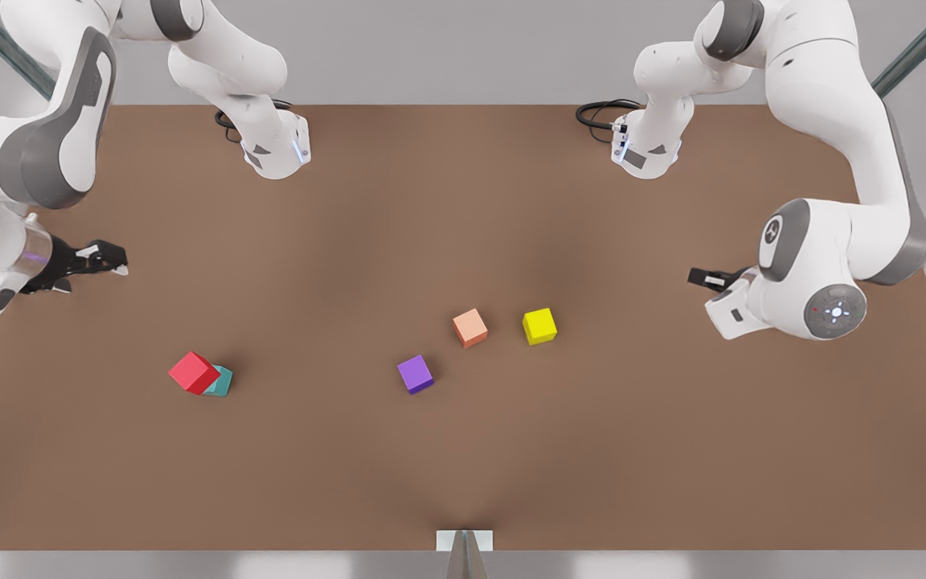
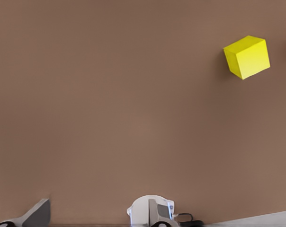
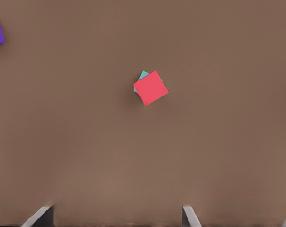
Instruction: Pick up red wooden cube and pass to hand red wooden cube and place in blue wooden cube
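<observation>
The red wooden cube [image 1: 193, 372] sits on top of the blue wooden cube [image 1: 220, 382], turned at an angle to it and shifted a little so a teal edge peeks out. The pair stands on the brown tabletop [image 1: 463, 450] toward the front view's left; from above, the right wrist view shows the red wooden cube [image 3: 150, 88] covering most of the blue wooden cube [image 3: 142, 75].

The right gripper [image 1: 113, 261] hangs at the front view's left edge, well apart from the stack, holding nothing, its fingers spread wide (two tips show far apart in its wrist view). The left gripper [image 1: 700, 278] waits at the front view's right, also empty; whether its fingers are spread I cannot tell.

Near the middle lie a purple cube [image 1: 415, 374], a salmon-orange cube [image 1: 470, 327] and a yellow cube [image 1: 539, 326], each apart from the others.
</observation>
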Robot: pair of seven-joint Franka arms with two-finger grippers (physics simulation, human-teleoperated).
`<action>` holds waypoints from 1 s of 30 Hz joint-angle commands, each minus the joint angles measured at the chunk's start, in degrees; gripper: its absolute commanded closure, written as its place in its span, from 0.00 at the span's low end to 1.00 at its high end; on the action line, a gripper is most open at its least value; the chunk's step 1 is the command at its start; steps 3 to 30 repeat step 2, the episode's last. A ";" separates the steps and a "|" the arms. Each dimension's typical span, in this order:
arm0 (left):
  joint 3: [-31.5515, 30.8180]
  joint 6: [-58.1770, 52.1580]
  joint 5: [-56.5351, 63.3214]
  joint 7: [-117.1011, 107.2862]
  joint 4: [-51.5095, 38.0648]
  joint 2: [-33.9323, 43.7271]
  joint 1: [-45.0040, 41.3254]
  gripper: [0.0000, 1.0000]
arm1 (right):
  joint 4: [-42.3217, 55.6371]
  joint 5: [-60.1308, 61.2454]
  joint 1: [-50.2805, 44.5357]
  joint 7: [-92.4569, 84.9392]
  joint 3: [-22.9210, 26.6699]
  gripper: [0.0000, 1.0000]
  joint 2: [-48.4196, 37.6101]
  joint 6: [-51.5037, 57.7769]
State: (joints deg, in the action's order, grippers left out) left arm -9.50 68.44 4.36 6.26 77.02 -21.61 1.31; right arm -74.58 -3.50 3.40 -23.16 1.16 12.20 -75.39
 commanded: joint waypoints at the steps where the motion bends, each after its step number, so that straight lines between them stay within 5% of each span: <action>1: 0.01 -2.96 -0.23 -0.11 -0.29 0.08 0.00 0.00 | -2.85 -0.28 -0.06 26.77 -0.01 0.00 -2.44 3.94; 30: -0.08 -4.98 -0.14 0.07 -0.47 0.43 -0.08 0.00 | -3.12 -0.28 -0.06 26.77 -0.01 0.00 -2.62 3.85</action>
